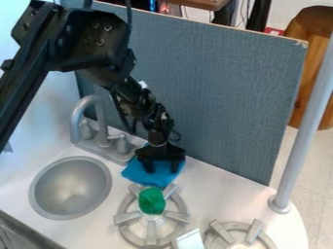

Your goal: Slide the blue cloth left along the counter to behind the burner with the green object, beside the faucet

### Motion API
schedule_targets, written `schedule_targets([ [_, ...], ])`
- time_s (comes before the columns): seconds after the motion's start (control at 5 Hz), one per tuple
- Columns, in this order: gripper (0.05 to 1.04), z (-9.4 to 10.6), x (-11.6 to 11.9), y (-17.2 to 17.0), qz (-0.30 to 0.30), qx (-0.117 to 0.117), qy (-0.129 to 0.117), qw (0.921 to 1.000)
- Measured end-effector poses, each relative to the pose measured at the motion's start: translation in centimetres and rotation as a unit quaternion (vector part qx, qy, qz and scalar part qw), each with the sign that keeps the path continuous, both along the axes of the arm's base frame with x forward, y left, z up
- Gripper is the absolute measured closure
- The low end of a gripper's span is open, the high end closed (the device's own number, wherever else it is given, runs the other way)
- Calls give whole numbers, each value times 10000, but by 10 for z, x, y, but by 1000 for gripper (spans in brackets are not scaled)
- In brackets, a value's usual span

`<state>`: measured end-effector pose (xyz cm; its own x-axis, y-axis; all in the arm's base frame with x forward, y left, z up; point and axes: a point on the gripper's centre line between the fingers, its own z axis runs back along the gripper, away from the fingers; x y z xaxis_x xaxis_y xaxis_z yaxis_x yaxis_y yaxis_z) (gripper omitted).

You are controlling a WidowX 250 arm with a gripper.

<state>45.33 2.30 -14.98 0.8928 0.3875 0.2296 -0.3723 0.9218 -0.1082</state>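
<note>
Claw (162,170) spread, over the blue cloth (137,174). Green lump (152,201) sits before me on a burner (151,235).

The bright blue cloth (161,177) lies spread on the white table (218,187), roughly four-sided, with uneven edges and slight creases. It sits between the grey faucet (98,127) and the nearer burner (123,220), its middle partly hidden beneath the parted jaws of the gripper (162,170).
</note>
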Motion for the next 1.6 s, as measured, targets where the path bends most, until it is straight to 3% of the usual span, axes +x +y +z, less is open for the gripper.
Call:
schedule_targets([
  [0.4, 83, 5, 4, -92, -1075, -143, -182, 9939],
  [0.8, 83, 20, 13, -142, -1845, -209, -427, 9817],
  [1.0, 83, 21, 5, -174, -2271, -217, -454, 9726],
  [1.4, 83, 28, -7, -181, -2381, -263, -540, 9694],
  [1.6, 83, 67, -16, -176, -2225, -313, -880, 9705],
])
